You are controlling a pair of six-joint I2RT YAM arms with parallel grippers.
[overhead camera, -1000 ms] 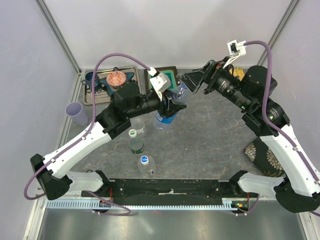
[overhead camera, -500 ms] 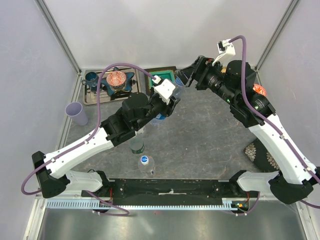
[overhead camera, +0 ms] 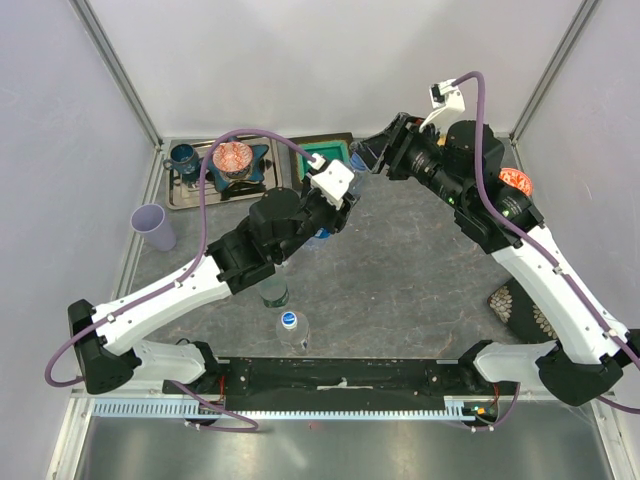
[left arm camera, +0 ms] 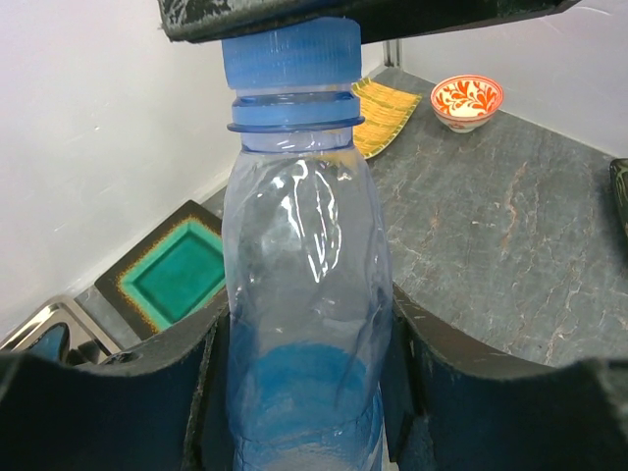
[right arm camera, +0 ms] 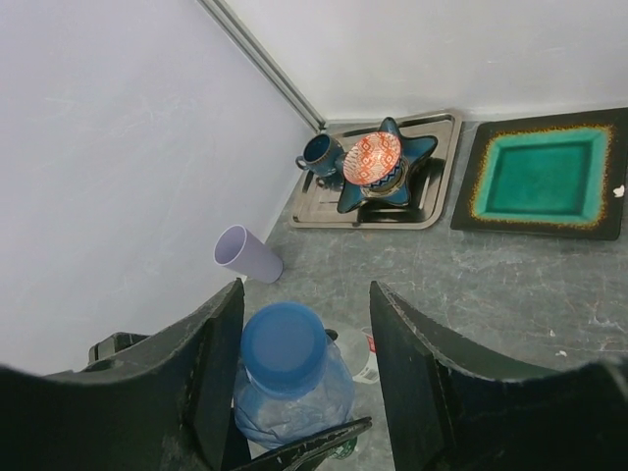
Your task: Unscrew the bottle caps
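Now, left pincer (left arm camera: 306, 392) clamped on blue-tinted bottle (left arm camera: 304, 255), right pincer (right arm camera: 306, 294) parted around blue cap (right arm camera: 285, 337), blue label (overhead camera: 274, 293) unreadable

At the far left corner of the tabletop (overhead camera: 400, 280), a tray (overhead camera: 178, 200), bearing a mug (overhead camera: 183, 156) and, right of it, a bowl (overhead camera: 232, 157) on a dish (overhead camera: 262, 154). Just right of the tray, a plate (overhead camera: 338, 150). Before the tray, by the left wall, a cup (overhead camera: 153, 226). Mid-tabletop, a bottle (left arm camera: 304, 324) between the left fingers (left arm camera: 118, 412), its cap (left arm camera: 289, 59) on top, between the right fingers (right arm camera: 211, 373). Nearer the bases, a second bottle (overhead camera: 272, 292), a third bottle (overhead camera: 290, 322) just before it. Far right, a second bowl (overhead camera: 515, 181); before that, a second plate (overhead camera: 520, 305).
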